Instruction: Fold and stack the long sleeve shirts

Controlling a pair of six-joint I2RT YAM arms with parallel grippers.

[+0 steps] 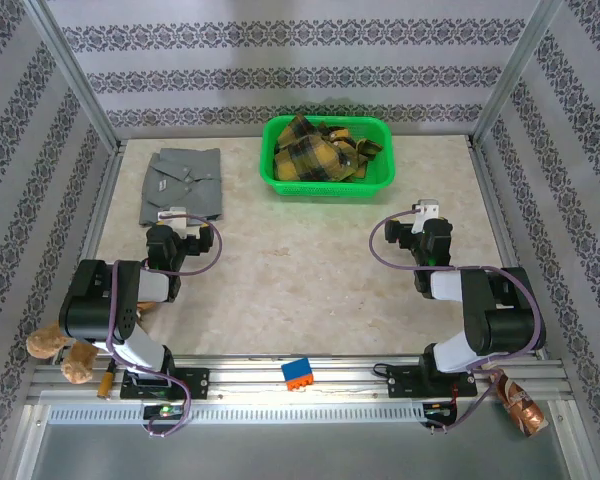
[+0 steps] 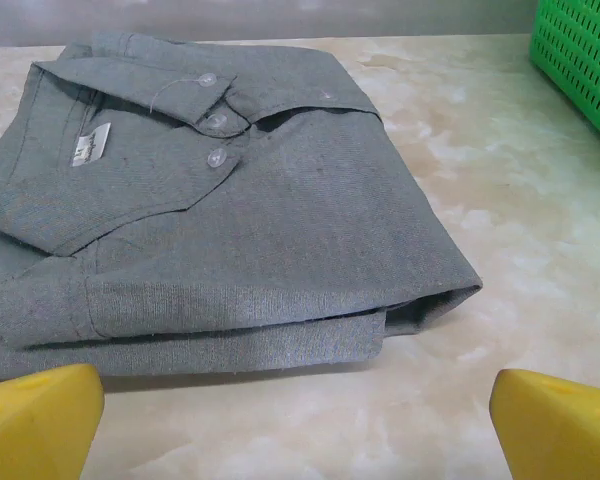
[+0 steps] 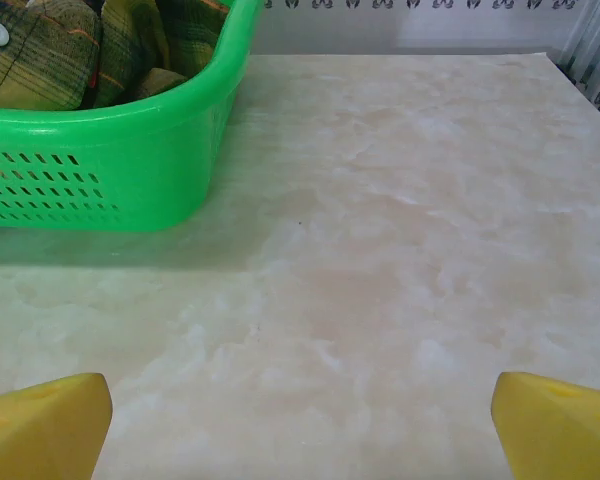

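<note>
Finds the grey shirt (image 1: 183, 182) folded into a flat rectangle at the far left of the table (image 1: 300, 285), collar and buttons facing up. Finds the plaid shirt (image 1: 315, 152) bunched loosely inside the green basket (image 1: 330, 188) at the far middle, well apart from the grey shirt, not folded and not stacked.

Has the left arm bent back on itself above its base, elbow low by the left edge, forearm reaching forward. Puts the left gripper (image 1: 173, 217) pointing away from the base, just short of the near edge of the grey shirt. Shows, from the left wrist, the left gripper (image 2: 298, 428) with jaws wide apart and yellow fingertips (image 2: 35, 420) in the lower corners. Has only bare table between them, with the folded hem of the grey shirt (image 2: 240, 200) lying just beyond.

Mirrors this on the right: elbow tucked near the right edge, forearm angled forward and inward. Sets the right gripper (image 1: 426, 212) low over open table, near the basket's right front corner yet apart from it. Shows, from the right wrist, the right gripper (image 3: 300, 428) likewise spread wide and holding nothing, yellow fingertips (image 3: 560, 420) low at the sides. Gives marbled table ahead and the green basket (image 3: 110, 160) at upper left, the plaid shirt (image 3: 40, 50) and a white button rising over its rim.

Places a brown plush toy (image 1: 52, 348) beside the left arm at the near left corner, and a small orange-and-blue block (image 1: 298, 373) on the rail between the two bases.
</note>
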